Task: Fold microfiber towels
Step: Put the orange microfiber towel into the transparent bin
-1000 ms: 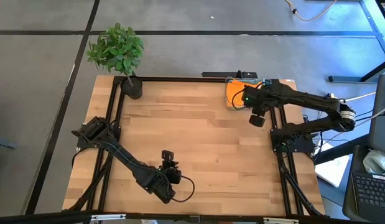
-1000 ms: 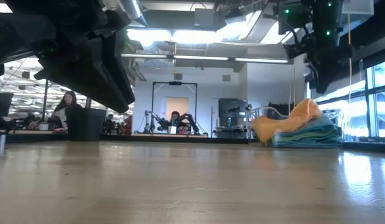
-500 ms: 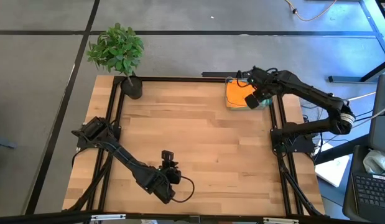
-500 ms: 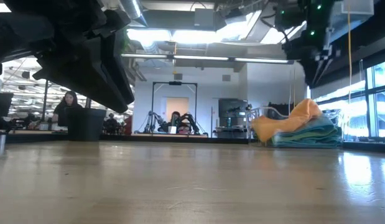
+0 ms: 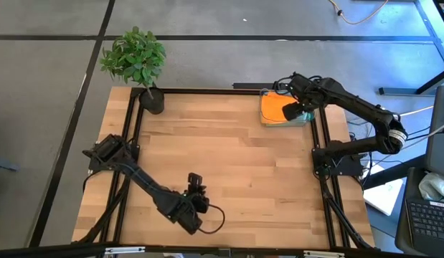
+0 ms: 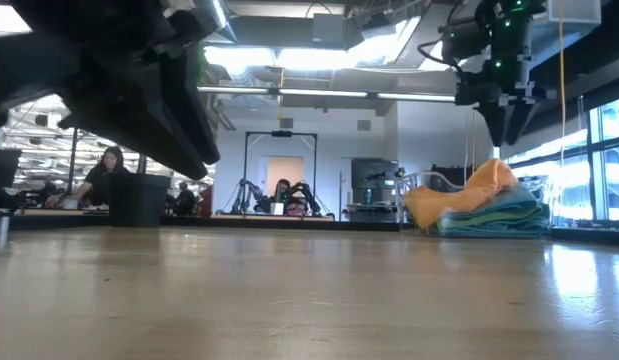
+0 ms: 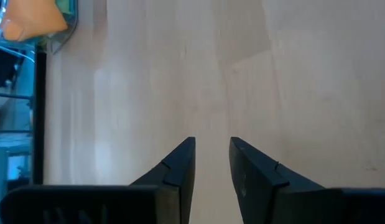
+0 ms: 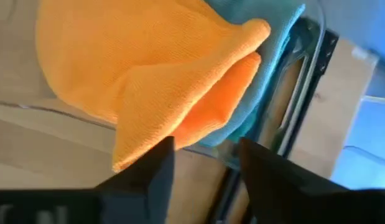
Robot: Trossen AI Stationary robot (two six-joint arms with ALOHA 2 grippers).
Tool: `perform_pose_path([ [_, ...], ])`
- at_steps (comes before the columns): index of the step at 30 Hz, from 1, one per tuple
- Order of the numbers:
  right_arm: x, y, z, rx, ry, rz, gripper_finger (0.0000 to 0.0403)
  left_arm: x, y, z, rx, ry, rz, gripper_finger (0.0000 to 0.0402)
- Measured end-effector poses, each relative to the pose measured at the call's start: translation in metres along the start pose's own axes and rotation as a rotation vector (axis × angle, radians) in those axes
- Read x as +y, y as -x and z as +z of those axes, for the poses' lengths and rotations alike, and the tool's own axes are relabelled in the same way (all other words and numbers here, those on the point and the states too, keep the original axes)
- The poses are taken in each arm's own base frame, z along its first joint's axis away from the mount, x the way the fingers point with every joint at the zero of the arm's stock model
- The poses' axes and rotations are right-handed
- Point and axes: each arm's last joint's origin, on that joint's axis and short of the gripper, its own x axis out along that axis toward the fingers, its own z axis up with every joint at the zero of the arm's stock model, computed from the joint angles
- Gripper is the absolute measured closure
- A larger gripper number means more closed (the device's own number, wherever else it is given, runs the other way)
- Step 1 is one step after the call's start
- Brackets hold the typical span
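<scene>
My workbench is a light wooden table (image 5: 229,172) edged with black rails, standing on grey carpet (image 5: 57,86) crossed by dark seams. A potted plant (image 5: 135,61) sits at one far corner. Looking level across the tabletop, I see an open workshop: strip lights (image 6: 329,95) overhead, a tall black frame (image 6: 281,170) before a doorway, bright windows (image 6: 604,160) on one side, and a person (image 6: 101,175) at a desk.

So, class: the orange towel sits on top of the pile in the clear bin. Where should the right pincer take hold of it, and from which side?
Probably the raised, bunched fold of the orange towel, from straight above. It lies uppermost in the clear bin, over the teal cloth, so a top pinch should lift it alone. The right pincer is open just above it; the left pincer waits open near the table's front edge.
</scene>
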Motion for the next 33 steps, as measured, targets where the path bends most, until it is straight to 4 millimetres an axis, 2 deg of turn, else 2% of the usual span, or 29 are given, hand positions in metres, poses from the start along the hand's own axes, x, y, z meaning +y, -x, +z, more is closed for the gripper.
perform_pose_path([
  [6, 0.002, -0.002, 0.007, -0.021, -0.213, 0.077, 0.0135, 0.017, -0.015, 0.005, 0.014, -0.035, 0.074, 0.0311],
  [10, -0.005, -0.016, 0.020, 0.010, -0.361, 0.085, 0.0106, 0.028, -0.026, 0.009, 0.025, -0.028, 0.087, 0.0311],
  [16, -0.021, -0.049, 0.035, 0.153, -0.423, 0.055, 0.0119, 0.032, -0.030, 0.010, 0.032, -0.021, 0.084, 0.0311],
  [20, -0.031, -0.064, 0.042, 0.186, -0.422, 0.035, 0.0135, 0.032, -0.030, 0.010, 0.029, -0.025, 0.083, 0.0311],
  [33, -0.032, -0.080, 0.051, 0.205, -0.436, 0.050, 0.0148, 0.029, -0.028, 0.012, 0.009, -0.011, 0.068, 0.0311],
])
